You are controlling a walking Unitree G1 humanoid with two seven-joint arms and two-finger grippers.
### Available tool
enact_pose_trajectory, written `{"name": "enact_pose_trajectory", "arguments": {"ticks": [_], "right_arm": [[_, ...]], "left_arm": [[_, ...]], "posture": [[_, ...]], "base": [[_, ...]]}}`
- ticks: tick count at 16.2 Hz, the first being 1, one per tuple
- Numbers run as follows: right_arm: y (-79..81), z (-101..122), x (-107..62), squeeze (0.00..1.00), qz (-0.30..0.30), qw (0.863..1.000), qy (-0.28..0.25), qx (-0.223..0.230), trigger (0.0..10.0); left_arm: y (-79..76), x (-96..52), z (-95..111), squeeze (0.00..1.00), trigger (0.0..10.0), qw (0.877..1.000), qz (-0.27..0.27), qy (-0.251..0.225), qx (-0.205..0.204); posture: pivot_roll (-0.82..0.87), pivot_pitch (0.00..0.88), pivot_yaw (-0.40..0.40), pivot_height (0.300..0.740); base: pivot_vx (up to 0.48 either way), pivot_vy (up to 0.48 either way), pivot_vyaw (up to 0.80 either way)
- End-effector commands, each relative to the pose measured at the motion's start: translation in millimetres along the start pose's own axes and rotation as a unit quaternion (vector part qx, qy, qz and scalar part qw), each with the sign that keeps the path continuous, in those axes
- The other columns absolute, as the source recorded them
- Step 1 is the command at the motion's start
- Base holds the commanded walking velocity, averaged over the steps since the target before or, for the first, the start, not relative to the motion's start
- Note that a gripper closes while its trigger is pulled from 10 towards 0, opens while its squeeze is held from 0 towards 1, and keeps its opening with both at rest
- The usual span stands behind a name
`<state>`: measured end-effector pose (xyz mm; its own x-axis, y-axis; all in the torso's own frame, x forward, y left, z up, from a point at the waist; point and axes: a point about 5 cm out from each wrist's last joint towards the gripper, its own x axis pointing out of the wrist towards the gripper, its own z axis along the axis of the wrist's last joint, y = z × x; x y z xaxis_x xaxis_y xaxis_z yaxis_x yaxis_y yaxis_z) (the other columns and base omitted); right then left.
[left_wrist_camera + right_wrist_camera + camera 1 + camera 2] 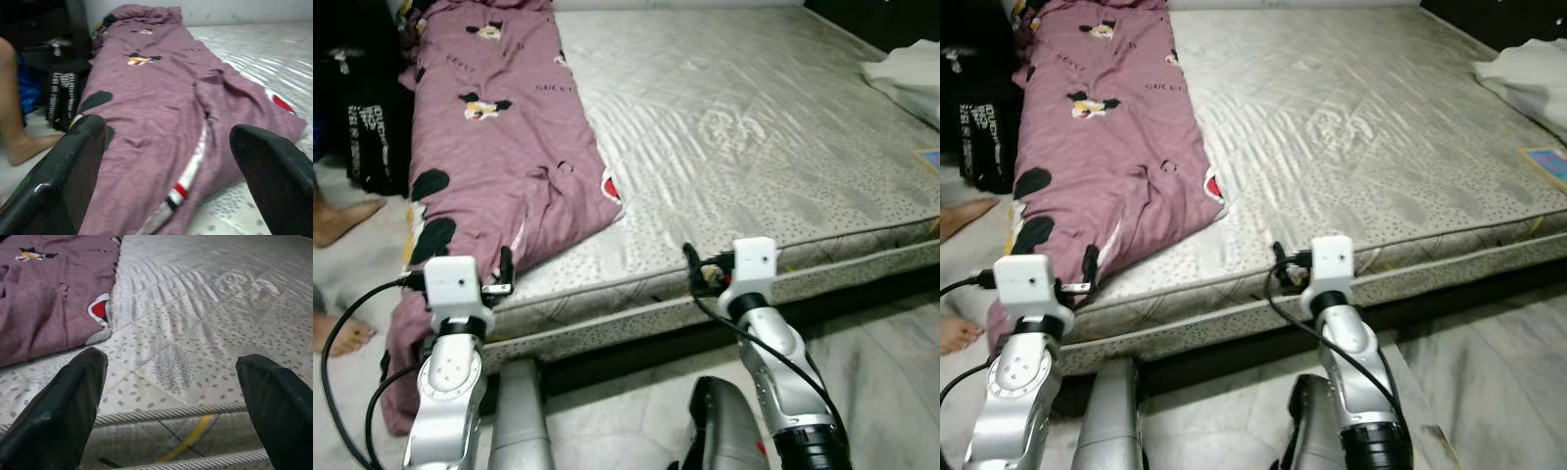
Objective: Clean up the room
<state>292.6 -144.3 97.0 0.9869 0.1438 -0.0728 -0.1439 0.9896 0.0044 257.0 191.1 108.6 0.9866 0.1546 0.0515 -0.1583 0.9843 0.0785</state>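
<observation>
Blanket [499,147] is draped along the mattress's [754,137] left edge, just ahead of the spread left claw [166,161]; right claw [171,396] is spread too.

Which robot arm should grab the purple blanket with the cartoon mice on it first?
Probably the left. The left gripper is open and already at the purple blanket where it hangs over the mattress edge. The right gripper is open too, but faces bare mattress beside the blanket.

Even, soft indoor light, pale sheen on the mattress [734,127], deep shadow under the bed edge and at the far-left corner, left wrist view slightly blurred, near fingers [58,181] out of focus.
</observation>
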Motion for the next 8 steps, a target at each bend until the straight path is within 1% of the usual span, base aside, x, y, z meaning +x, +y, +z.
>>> {"name": "enact_pose_trajectory", "arguments": {"ticks": [1, 2, 3, 5, 6, 7, 8], "right_arm": [[1.2, 3.7, 2.2, 0.00, 0.001, 1.000, -0.005, 0.001, 10.0], [0.1, 3.3, 2.1, 0.00, -0.002, 1.000, -0.004, 0.002, 10.0], [-0.1, 3.5, 2.1, 0.00, -0.003, 1.000, -0.004, 0.002, 10.0], [-6.6, 5.0, -1.3, 0.00, -0.012, 1.000, -0.004, -0.003, 10.0], [-14.6, 6.0, -5.0, 0.00, -0.021, 1.000, -0.003, -0.009, 10.0], [-20.1, 6.9, -7.6, 0.00, -0.027, 1.000, -0.004, -0.016, 10.0], [-34.6, 7.7, -16.4, 0.00, -0.041, 0.999, -0.001, -0.034, 10.0]], "left_arm": [[5.7, 5.6, 2.9, 0.00, 10.0, 1.000, 0.019, -0.003, -0.001], [7.4, 10.7, 2.9, 0.00, 10.0, 1.000, 0.030, -0.003, -0.006], [7.9, 13.4, 2.5, 0.00, 10.0, 0.999, 0.033, -0.002, -0.005], [7.3, 27.0, 3.7, 0.00, 10.0, 0.999, 0.047, -0.002, -0.011], [5.3, 34.0, 4.4, 0.00, 10.0, 0.999, 0.050, 0.001, -0.020], [3.8, 37.9, 4.3, 0.00, 10.0, 0.999, 0.051, 0.003, -0.021], [-1.1, 45.6, 1.0, 0.00, 10.0, 0.998, 0.047, 0.018, -0.025]], "posture": [[0.05, 0.064, -0.061, 0.506], [0.05, 0.064, -0.061, 0.506], [0.05, 0.064, -0.061, 0.506], [0.02, 0.069, -0.063, 0.506], [0.00, 0.076, -0.064, 0.506], [-0.01, 0.079, -0.063, 0.506], [-0.03, 0.092, -0.064, 0.506]], "base": [[0.000, 0.000, 0.73], [0.000, 0.000, 0.52], [0.000, 0.000, 0.00], [0.000, 0.000, 0.00], [0.000, 0.000, 0.00], [0.000, 0.000, 0.00], [0.000, 0.000, 0.00]]}}
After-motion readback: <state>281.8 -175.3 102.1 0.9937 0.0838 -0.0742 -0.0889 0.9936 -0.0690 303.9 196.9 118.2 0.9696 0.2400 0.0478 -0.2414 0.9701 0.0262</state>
